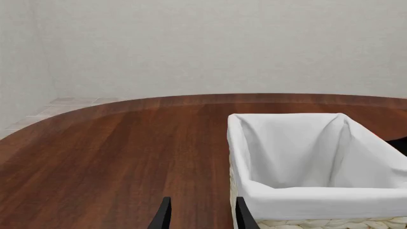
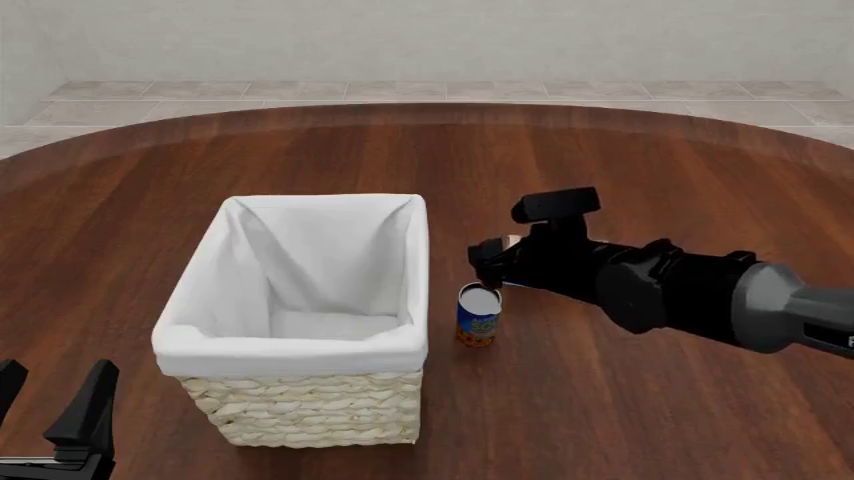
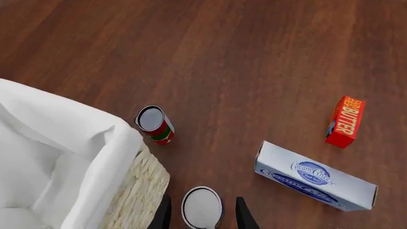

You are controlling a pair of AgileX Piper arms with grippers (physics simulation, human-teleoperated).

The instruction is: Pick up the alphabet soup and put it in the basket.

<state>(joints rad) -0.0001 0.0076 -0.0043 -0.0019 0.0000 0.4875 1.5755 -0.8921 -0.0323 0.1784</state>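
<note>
The right tool (image 3: 202,214) hangs just above the alphabet soup (image 2: 478,313), its two dark fingers (image 3: 245,214) spread a little wider than the can and bracketing its pale top (image 3: 202,206); nothing is gripped yet. The can stands upright on the wooden surface (image 2: 641,400), just beside the right wall of the basket (image 2: 307,410). To do this step well, the tool should come straight down so the fingers pass either side of the can without nudging it, low enough to grip the body and not the rim, then squeeze evenly. The finger nearer the wicker has little room, so a small drift that way could snag the weave. The right arm (image 2: 667,285) reaches in from the right, stretched almost level over the surface, its wrist bent to point the tool down. Beyond the can lie a red-and-green tin (image 3: 156,125), a cream cheese box (image 3: 315,176) and an orange-red butter box (image 3: 345,121). The left tool (image 2: 54,420) rests low at the near left corner, fingers apart and empty, beside the basket
</note>
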